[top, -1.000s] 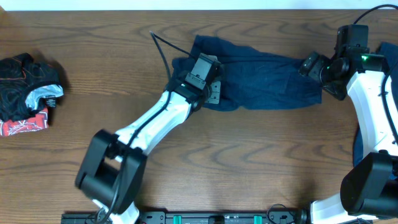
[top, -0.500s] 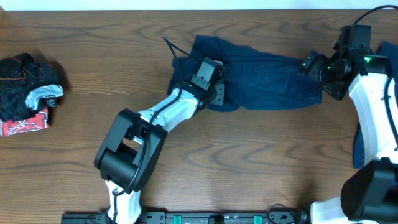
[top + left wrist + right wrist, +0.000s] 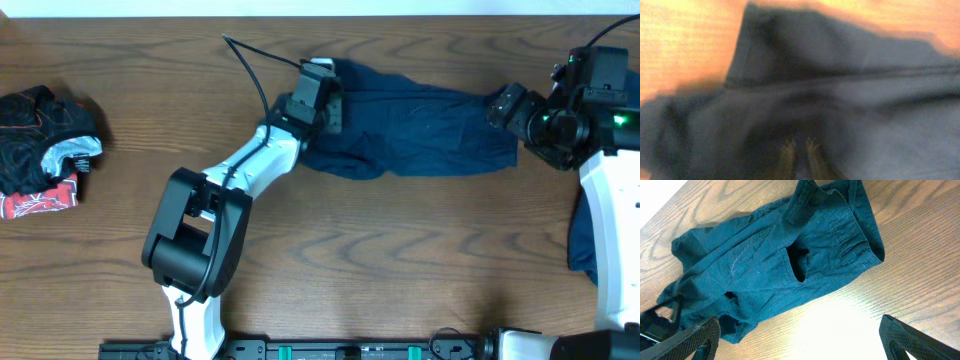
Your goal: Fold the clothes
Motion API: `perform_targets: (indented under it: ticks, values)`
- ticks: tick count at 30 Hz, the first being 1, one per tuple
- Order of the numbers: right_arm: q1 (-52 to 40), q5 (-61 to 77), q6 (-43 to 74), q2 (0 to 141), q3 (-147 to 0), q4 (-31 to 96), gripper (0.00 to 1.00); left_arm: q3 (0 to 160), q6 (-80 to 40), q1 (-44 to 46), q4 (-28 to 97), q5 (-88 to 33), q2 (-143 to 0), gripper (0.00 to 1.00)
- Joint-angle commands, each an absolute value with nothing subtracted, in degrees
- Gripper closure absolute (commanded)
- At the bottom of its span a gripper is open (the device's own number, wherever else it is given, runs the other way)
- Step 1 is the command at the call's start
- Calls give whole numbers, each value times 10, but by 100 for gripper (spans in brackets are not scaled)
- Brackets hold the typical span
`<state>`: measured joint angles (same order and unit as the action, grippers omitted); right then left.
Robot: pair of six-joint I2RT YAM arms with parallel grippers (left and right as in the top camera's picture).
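Left gripper [image 3: 322, 88] pinched shut on left end of crumpled navy cloth shorts [image 3: 430, 125]; right gripper [image 3: 505, 104] spread wide, empty, just beside right end.

No legible text or numbers, red-and-white print on crumpled bundle [image 3: 40, 200] at nine o'clock possibly lettering, too small to read

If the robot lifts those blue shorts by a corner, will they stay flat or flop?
Probably floppy: the blue shorts lie wrinkled and bunched. Probably light too, being thin cloth. Pushed, they'd likely crumple, not slide whole.
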<state>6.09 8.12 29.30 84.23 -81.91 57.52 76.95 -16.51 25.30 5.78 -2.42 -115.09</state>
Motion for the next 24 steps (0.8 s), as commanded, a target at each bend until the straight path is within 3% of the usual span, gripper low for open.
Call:
perform_targets:
  ticks: [1,12,24]
  values:
    - [59,84,281,828,-828,577,1,789,-161,265,121,-71,-1153,94]
    - [59,84,273,828,-828,577,1,784,-161,292,199,-71,-1171,94]
    - [59,125,271,828,-828,611,1,785,-161,248,-3,-68,-1273,94]
